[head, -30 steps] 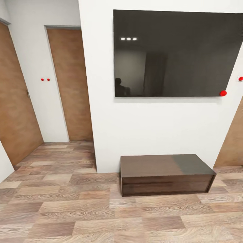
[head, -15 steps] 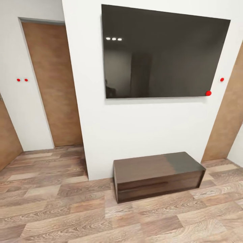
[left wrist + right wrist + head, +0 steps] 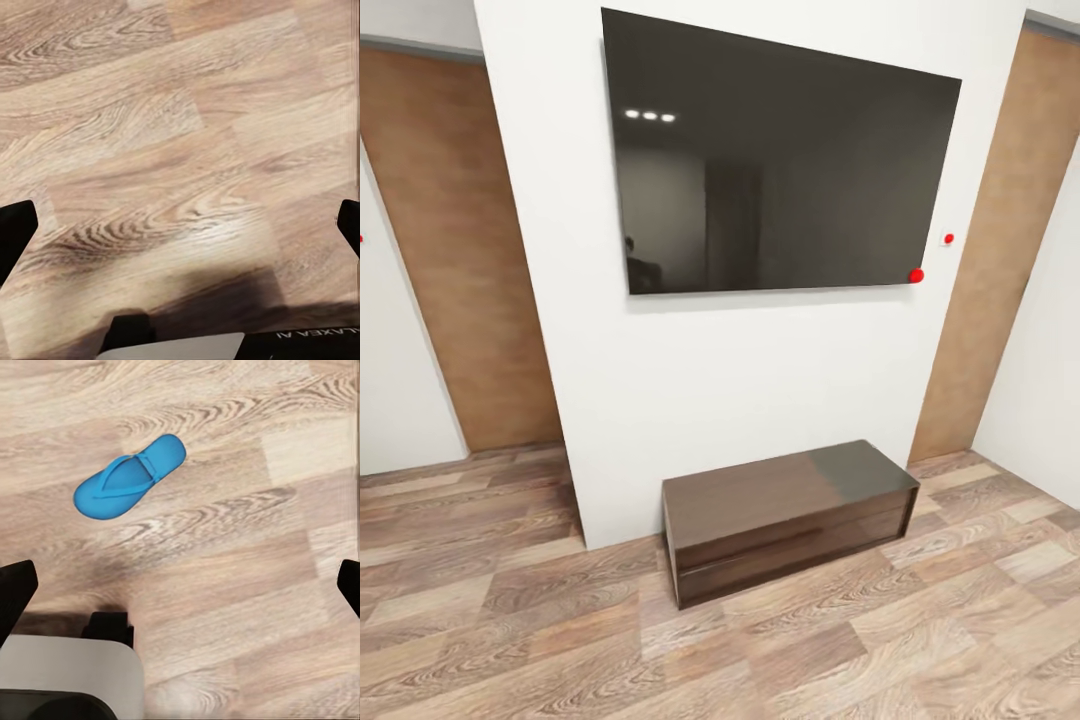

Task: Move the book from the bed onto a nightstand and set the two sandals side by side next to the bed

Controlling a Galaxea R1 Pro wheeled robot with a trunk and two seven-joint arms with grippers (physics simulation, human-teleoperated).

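Facing television [image 3: 780, 165] and lampless bench [image 3: 785, 520]; both pincers spread empty over floor [image 3: 180, 135], blue sandal [image 3: 129, 476] lying loose, awaiting pickup.

Bench [image 3: 785, 515] on floor [image 3: 510, 620] below wall screen [image 3: 775, 170].

The left gripper [image 3: 180, 225] had both fingers cut off by the picture's sides, only dark tips showing. The right gripper [image 3: 180, 585] was cropped the same way. Left of the TV [image 3: 780, 170], a brown door [image 3: 460, 260] ran out past the left edge. Right of the TV, another door [image 3: 1000, 230] was cut at the right edge too.
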